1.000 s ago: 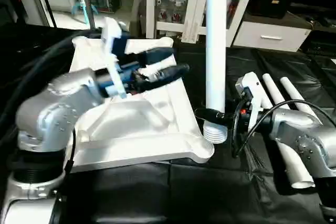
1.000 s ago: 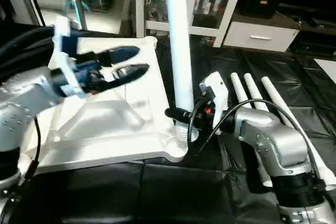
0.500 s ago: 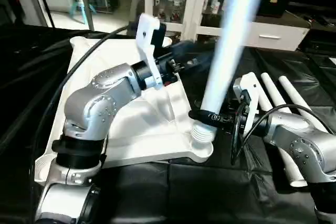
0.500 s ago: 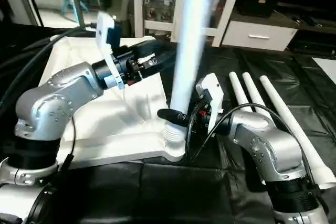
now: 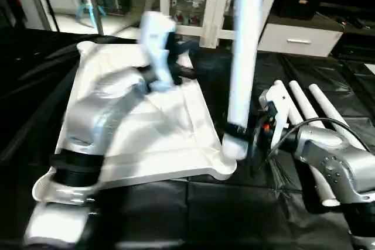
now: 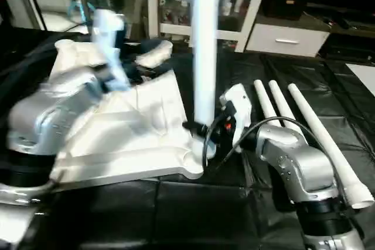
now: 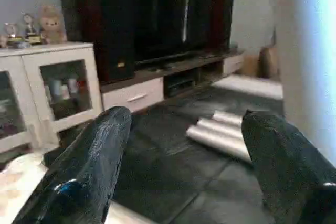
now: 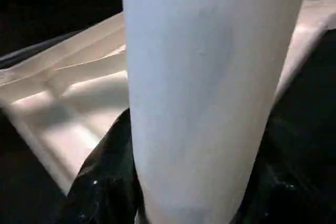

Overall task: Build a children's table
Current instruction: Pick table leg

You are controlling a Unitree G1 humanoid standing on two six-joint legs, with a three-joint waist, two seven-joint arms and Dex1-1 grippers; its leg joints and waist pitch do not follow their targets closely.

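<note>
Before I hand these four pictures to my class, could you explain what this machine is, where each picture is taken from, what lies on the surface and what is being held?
It is a humanoid robot with two silver arms, each ending in two black fingers. Two pictures come from cameras in its head, looking down over the arms; the other two come from a camera on each wrist. On a black-covered surface lies a white plastic tabletop, underside up. The right gripper is closed around an upright white leg, near its lower end at the tabletop's corner; the right wrist view shows that leg between the fingers. The left gripper is open and holds nothing, its fingers spread beside the same leg. Three spare legs lie side by side to the robot's right.
</note>
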